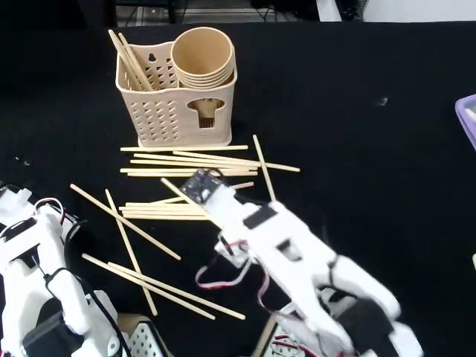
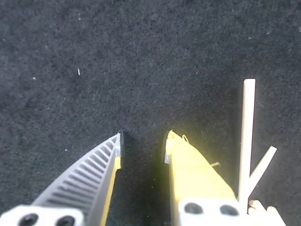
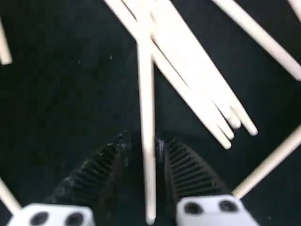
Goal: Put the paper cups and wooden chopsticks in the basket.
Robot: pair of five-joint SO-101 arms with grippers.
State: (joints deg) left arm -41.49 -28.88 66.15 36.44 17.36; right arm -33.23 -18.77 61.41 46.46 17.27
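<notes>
Straddling one chopstick [image 3: 145, 84], right hand [image 3: 143, 141], jaws apart

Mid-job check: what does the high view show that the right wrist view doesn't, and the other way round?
High view: the beige perforated plastic basket, with stacked tan paper cups and a few wooden chopsticks standing in it, plus the whole scatter across the black table.
Right wrist view: close up, one pale wooden chopstick lies between the open fingers of the right gripper, with a gap beside it.
Both: the bundle of loose chopsticks just beyond that gripper.
</notes>
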